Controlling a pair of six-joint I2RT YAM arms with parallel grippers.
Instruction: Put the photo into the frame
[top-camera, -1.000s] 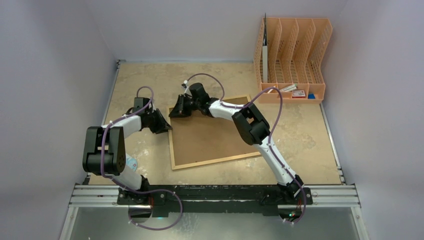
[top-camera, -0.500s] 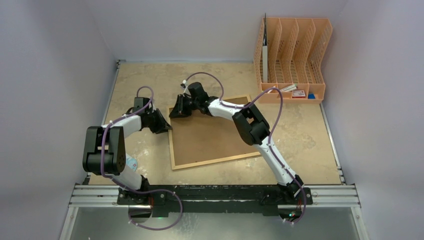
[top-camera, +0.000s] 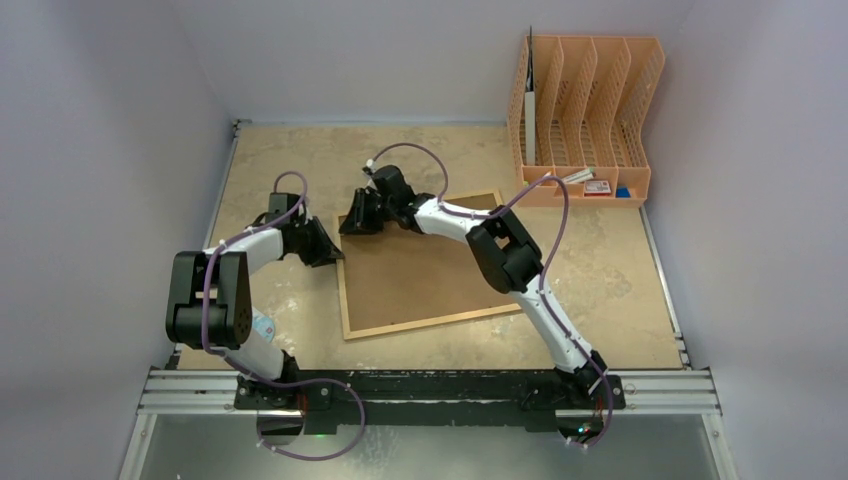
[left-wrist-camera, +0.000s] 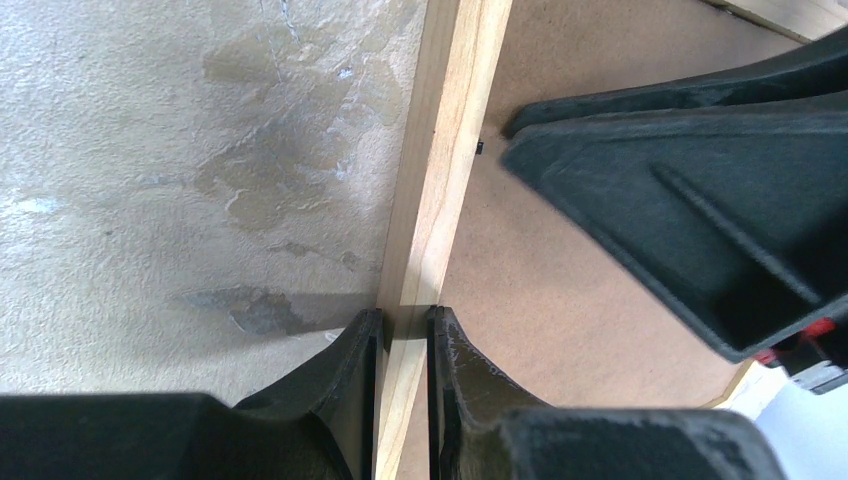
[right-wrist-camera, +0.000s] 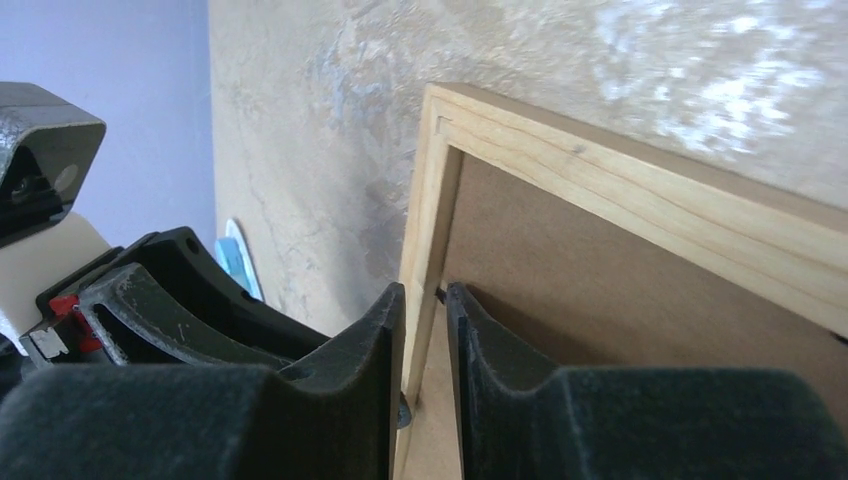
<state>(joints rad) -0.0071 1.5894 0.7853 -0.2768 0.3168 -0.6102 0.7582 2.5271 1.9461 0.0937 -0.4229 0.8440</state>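
The frame (top-camera: 430, 280) lies back-up on the table, brown fibreboard inside a thin light-wood border. My left gripper (top-camera: 335, 252) is at its left edge. In the left wrist view, that gripper (left-wrist-camera: 405, 318) is shut on the wooden rail (left-wrist-camera: 450, 130), with both pads against it. My right gripper (top-camera: 348, 222) sits at the far left corner. Its jaws (right-wrist-camera: 425, 290) straddle the same rail (right-wrist-camera: 418, 230), slightly open, with a thin gap on the fibreboard side. The two grippers are close together. The photo is not in view.
An orange file organiser (top-camera: 590, 110) stands at the back right, with a white sheet in its left slot and small items (top-camera: 597, 187) at its base. A light blue object (top-camera: 263, 325) lies by the left arm's base. Walls enclose the table on the left, back and right.
The right gripper's jaws have eased slightly apart around the frame's rail. The left gripper and the frame have not moved.
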